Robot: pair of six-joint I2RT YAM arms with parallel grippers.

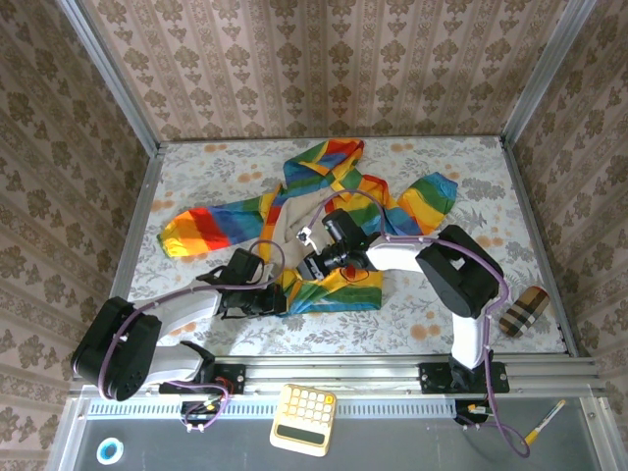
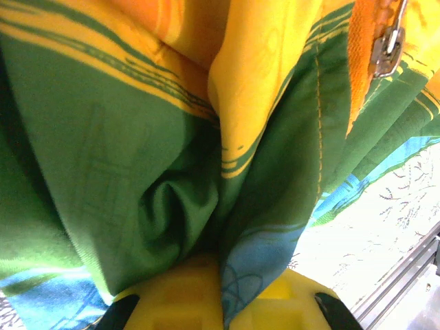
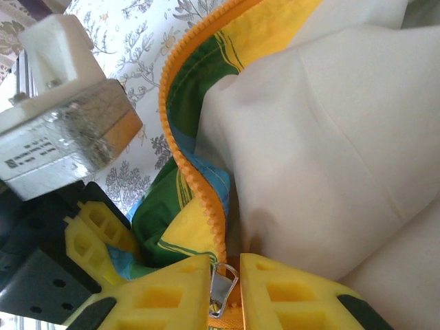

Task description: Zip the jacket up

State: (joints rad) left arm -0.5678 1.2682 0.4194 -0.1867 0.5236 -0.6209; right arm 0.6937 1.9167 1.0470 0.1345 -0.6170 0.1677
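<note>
Bench: the jacket lies spread open across its middle, beige lining up, striped sleeves out to either side.

Left gripper: at the jacket's near hem, left of the zipper. In the left wrist view the gripper is pressed together on a bunched fold of green and blue fabric. The zipper pull hangs just right of that fold.

Zipper: orange teeth run along the jacket's open front edge.

Right gripper: over the jacket's lower front, just right of the left gripper. In the right wrist view the gripper has a narrow gap between its fingers, with the zipper pull in that gap. Whether they press on it cannot be told.

Plaid roll: well right of the jacket, apart from it.
</note>
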